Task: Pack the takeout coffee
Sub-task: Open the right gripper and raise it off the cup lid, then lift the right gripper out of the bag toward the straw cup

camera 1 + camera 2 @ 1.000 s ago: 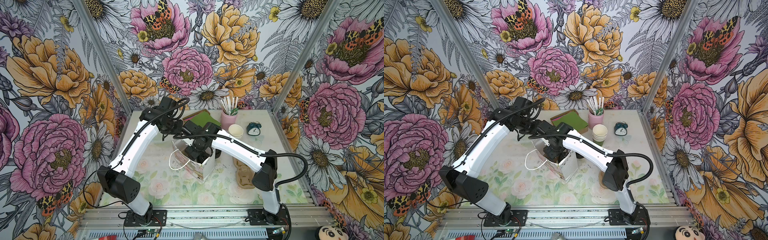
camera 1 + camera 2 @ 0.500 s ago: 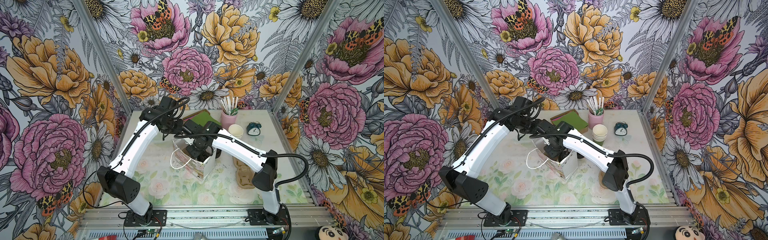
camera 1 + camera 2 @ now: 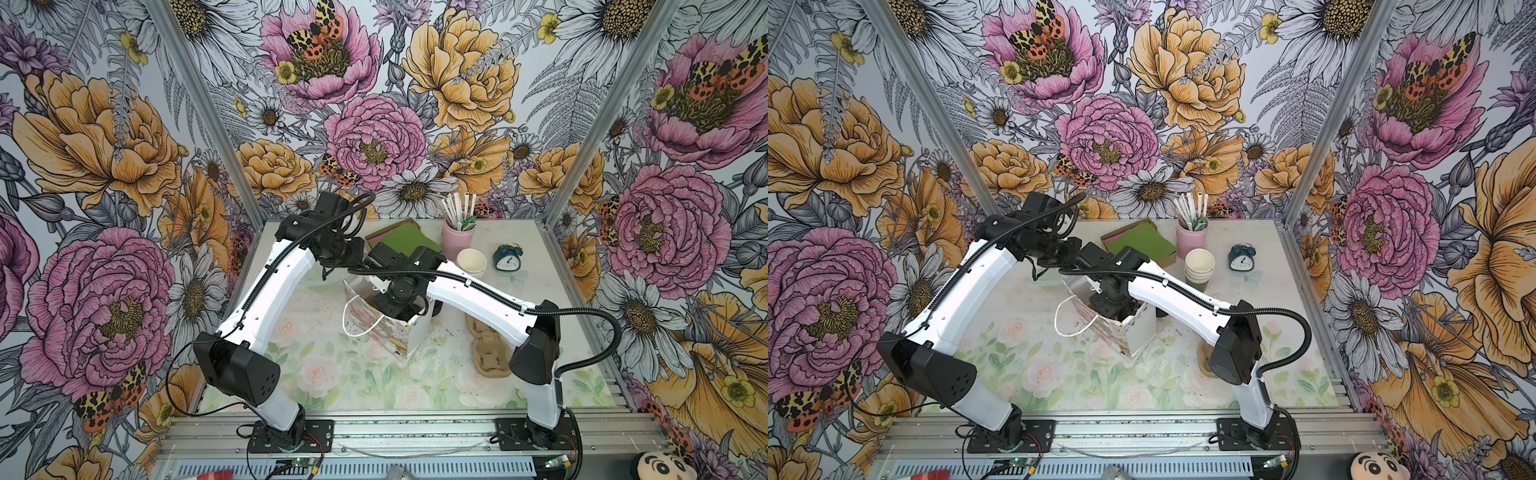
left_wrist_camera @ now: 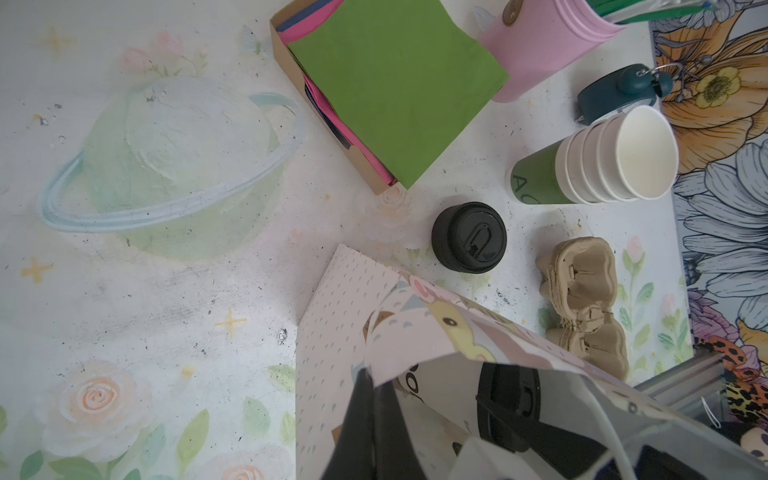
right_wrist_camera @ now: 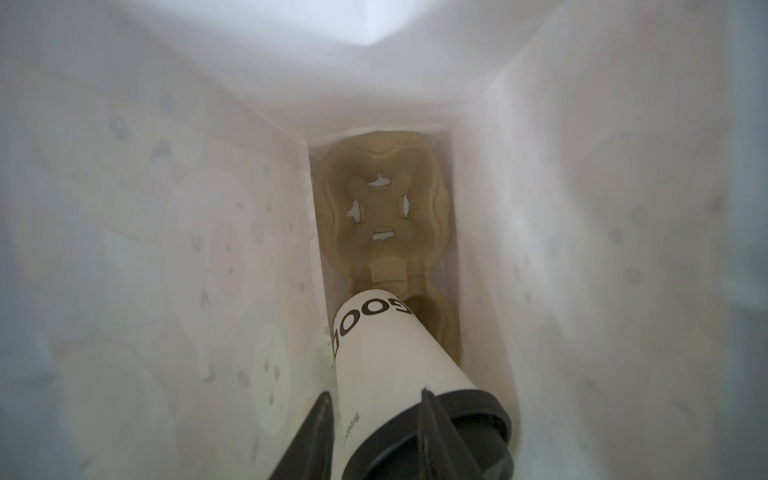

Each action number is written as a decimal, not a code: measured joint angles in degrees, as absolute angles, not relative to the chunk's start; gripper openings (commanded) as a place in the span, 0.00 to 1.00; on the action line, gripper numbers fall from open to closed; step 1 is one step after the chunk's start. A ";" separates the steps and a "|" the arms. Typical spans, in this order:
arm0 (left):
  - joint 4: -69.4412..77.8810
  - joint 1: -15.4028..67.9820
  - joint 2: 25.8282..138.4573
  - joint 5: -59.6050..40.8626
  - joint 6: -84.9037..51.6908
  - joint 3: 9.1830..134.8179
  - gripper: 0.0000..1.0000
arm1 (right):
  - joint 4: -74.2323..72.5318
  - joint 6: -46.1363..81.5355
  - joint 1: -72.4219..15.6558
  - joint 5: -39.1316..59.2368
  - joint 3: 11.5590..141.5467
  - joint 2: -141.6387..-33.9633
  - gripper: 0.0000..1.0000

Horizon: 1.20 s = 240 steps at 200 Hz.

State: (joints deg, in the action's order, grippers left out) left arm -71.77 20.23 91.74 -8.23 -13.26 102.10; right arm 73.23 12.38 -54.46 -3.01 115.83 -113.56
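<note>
The takeout coffee, a pale paper cup with a black sip lid, stands tilted inside the patterned paper bag. Its base rests in one socket of a brown pulp carrier on the bag's floor. My right gripper reaches down into the bag and is partly closed on the cup just under the lid, one finger on the wall and one across the lid. My left gripper is shut on the bag's upper rim and holds the mouth open. In both top views the right arm's wrist hides the cup.
A squat black pile of spare lids sits beside the bag. Behind it are stacked lidless cups, a box of green napkins, a pink straw holder and a small clock. Spare pulp carriers lie right of the bag.
My right wrist has shifted slightly toward the right in the bag's mouth. The left arm and the bag have stayed where they were.
</note>
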 measured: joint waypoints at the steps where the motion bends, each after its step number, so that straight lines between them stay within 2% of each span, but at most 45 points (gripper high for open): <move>1: -71.81 20.18 91.74 -8.23 -13.26 102.10 0.00 | 73.21 12.40 -54.48 -3.01 115.79 -113.54 0.33; 79: -72.93 19.31 91.74 -8.62 -13.04 101.89 0.00 | 69.56 13.15 -54.41 -3.05 115.52 -110.13 0.16; 120: -73.06 19.31 91.74 -8.62 -13.04 101.67 0.00 | 68.82 13.93 -54.41 -3.25 115.96 -109.36 0.15; 152: -73.06 19.31 91.74 -8.56 -13.04 101.56 0.00 | 68.34 14.55 -54.41 -3.40 120.51 -108.97 0.21; 165: -73.01 19.31 91.74 -8.40 -13.04 101.49 0.00 | 68.23 15.00 -54.41 -3.46 122.91 -108.55 0.29; 182: -72.86 19.31 91.72 -8.16 -13.06 101.08 0.00 | 68.07 15.73 -54.41 -3.49 126.34 -107.81 0.32; 221: -72.49 19.31 91.37 -7.49 -13.06 100.36 0.00 | 67.68 17.28 -54.28 -5.19 136.05 -107.50 0.49; 240: -72.42 19.31 91.18 -7.22 -13.06 100.14 0.00 | 67.29 17.69 -53.84 -6.52 139.94 -107.39 0.54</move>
State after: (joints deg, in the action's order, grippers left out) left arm -72.42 19.31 91.18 -7.22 -13.06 100.14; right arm 67.29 17.69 -53.84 -6.52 139.94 -107.39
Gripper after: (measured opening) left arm 0.045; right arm 0.509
